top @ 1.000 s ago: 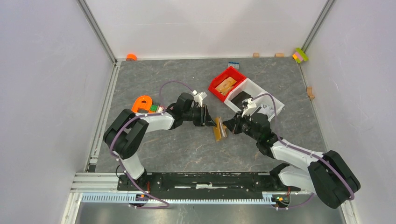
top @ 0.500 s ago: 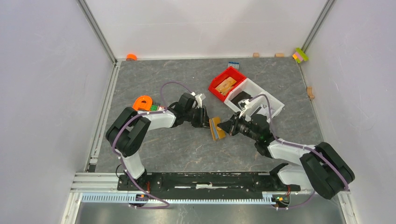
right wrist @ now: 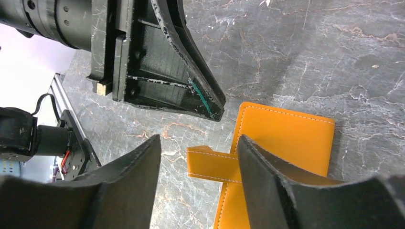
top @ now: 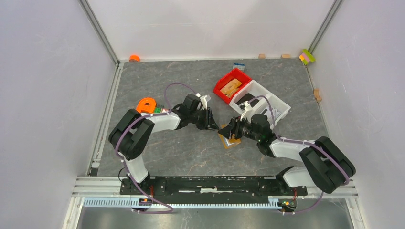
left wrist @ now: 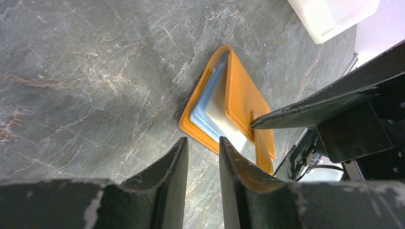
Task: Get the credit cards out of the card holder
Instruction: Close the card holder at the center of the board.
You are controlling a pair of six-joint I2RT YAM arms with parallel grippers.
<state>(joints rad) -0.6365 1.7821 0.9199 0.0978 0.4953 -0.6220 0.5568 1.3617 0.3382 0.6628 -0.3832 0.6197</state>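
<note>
The orange card holder (left wrist: 241,98) lies on the grey table between both arms, its top flap lifted slightly. Pale blue-grey and whitish layers (left wrist: 217,112) show in the gap; I cannot tell the credit cards from the lining. My left gripper (left wrist: 203,143) hovers just short of the holder's near corner, narrowly open with nothing between its fingers. My right gripper (right wrist: 198,143) is open over the holder's strap tab (right wrist: 210,164), one finger (left wrist: 305,107) resting on the top flap. From above, the card holder (top: 230,140) sits under the right gripper (top: 228,131), and the left gripper (top: 213,125) is beside it.
A red bin (top: 223,90) holding tan blocks and a white bin (top: 279,107) stand just behind the right arm. An orange ring-shaped object (top: 145,105) lies just behind the left arm. Small blocks (top: 307,56) sit along the back and right walls.
The right gripper has opened and moved left over the card holder. The holder has dropped from between the two grippers to lie flatter on the table. The left arm has barely moved.
</note>
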